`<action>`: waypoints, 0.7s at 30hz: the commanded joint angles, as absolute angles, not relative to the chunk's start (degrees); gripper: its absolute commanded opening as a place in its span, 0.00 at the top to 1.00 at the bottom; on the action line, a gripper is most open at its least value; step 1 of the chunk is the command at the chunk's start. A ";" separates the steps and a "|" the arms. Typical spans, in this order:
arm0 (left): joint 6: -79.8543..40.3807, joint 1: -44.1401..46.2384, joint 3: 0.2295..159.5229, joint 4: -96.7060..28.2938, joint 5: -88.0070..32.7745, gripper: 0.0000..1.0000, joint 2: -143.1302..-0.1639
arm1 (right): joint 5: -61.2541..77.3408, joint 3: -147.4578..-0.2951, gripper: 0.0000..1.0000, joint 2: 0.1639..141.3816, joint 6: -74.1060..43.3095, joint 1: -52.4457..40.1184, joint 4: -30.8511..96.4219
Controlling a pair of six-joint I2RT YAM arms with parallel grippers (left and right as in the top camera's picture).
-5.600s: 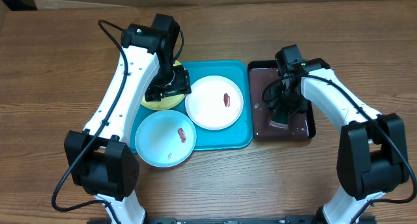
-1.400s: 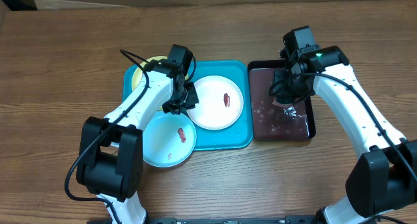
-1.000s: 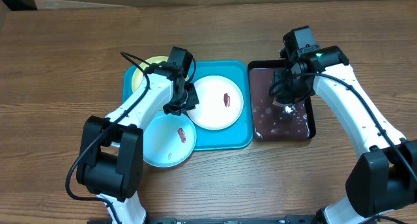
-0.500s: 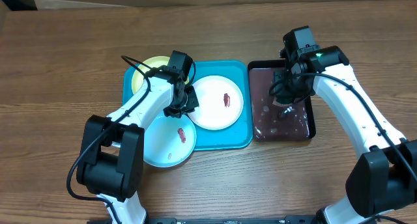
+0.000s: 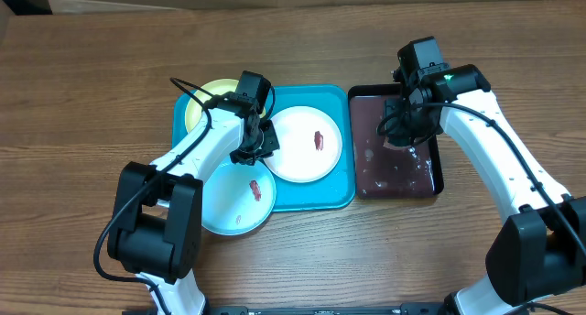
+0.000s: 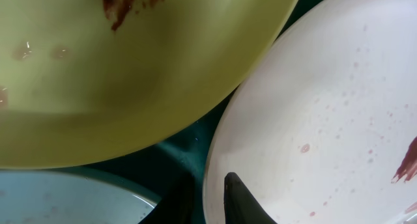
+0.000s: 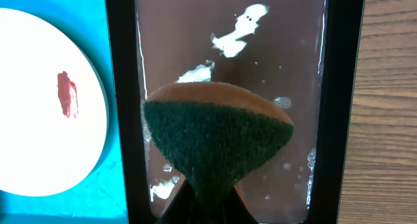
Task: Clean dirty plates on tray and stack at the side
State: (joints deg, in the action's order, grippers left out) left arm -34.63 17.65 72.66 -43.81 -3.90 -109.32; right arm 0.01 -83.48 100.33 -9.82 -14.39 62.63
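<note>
Since nothing is stacked at the side yet and all three plates show red smears, I'd call this the very start: getting hold of the first plate.

Plates sit on the tray [image 5: 344,192] like so: yellow plate [image 5: 205,97] at 10 o'clock, white plate [image 5: 302,143] at 3 o'clock, blue plate [image 5: 233,203] at 7 o'clock, hanging over the tray's edge.

My left arm runs from its base at 7 o'clock up over the blue plate, wrist tipped down into the gap where the yellow and white plates meet. The left gripper [image 5: 255,148] is at the white plate's 9 o'clock rim. On the wrist cam one finger [image 6: 242,199] lies over the inside of that rim, and the other seems to be in the dark below it. Whether the jaws are actually pinching the rim, I can't tell.

My right arm comes from 5 o'clock, wrist pointing down over the black tray [image 5: 438,173], which sits at 3 o'clock of the blue tray. The right gripper [image 5: 406,132] is clamped on the sponge [image 7: 218,136], green side facing the camera, just above the liquid.

Next move, I reckon: get a firm pinch on the white rim and steady or tilt the plate, then bring the wet sponge over to the smear. Thin rim, so a slip is possible.
</note>
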 commanded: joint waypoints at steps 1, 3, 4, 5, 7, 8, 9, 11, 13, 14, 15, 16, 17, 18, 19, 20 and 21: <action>-35.35 18.06 72.36 -43.62 -2.72 0.81 -109.43 | 0.05 -84.71 0.94 98.85 -8.91 -14.72 62.50; -35.35 18.06 72.36 -43.64 -2.74 0.82 -109.43 | 0.05 -84.71 0.94 98.85 -8.91 -14.72 62.48; -35.35 18.06 72.36 -43.64 -2.74 0.82 -109.43 | 0.05 -84.71 0.94 98.87 -8.93 -14.72 62.46; -35.35 18.06 72.36 -43.59 -2.74 0.83 -109.43 | 0.05 -84.71 0.94 98.87 -8.91 -14.72 62.43; -35.35 18.06 72.36 -43.42 -2.72 0.84 -109.43 | 0.03 -84.71 0.94 98.85 -8.91 -14.72 62.46; -35.35 18.06 72.36 -43.40 -2.68 0.83 -109.43 | 0.03 -84.71 0.94 98.87 -8.91 -14.72 62.46; -35.35 18.06 72.36 -43.40 -2.46 0.83 -109.43 | 0.03 -84.71 0.94 98.85 -8.91 -14.72 62.48; -35.35 18.06 72.36 -43.42 -2.33 0.83 -109.40 | 0.05 -84.71 0.94 98.85 -8.91 -14.72 62.48; -35.35 18.06 72.31 -43.40 -2.33 0.84 -109.43 | 0.05 -84.71 0.94 98.87 -8.91 -14.72 62.50; -35.35 18.06 72.29 -43.38 -2.31 0.83 -109.40 | 0.05 -84.71 0.94 98.87 -8.91 -14.72 62.50; -35.33 18.06 72.16 -43.20 -2.31 0.83 -109.43 | 0.05 -84.71 0.94 98.85 -8.91 -14.72 62.50; -35.33 18.06 71.96 -42.98 -2.31 0.84 -109.43 | 0.05 -84.71 0.94 98.85 -8.91 -14.72 62.50; -35.35 18.06 71.64 -42.61 -2.31 0.84 -109.43 | 0.05 -84.71 0.94 98.87 -8.91 -14.72 62.50; -35.35 18.06 71.09 -41.93 -2.33 0.85 -109.43 | 0.05 -84.71 0.94 98.87 -8.93 -14.72 62.50; -35.35 18.09 70.70 -41.43 -2.33 0.86 -109.43 | 0.05 -84.71 0.94 98.87 -8.91 -14.72 62.50; -35.35 18.06 70.04 -40.60 -2.35 0.86 -109.43 | 0.05 -84.71 0.94 98.87 -8.91 -14.72 62.50; -35.35 18.06 69.58 -40.01 -2.35 0.86 -109.43 | 0.05 -84.71 0.94 98.87 -8.91 -14.72 62.50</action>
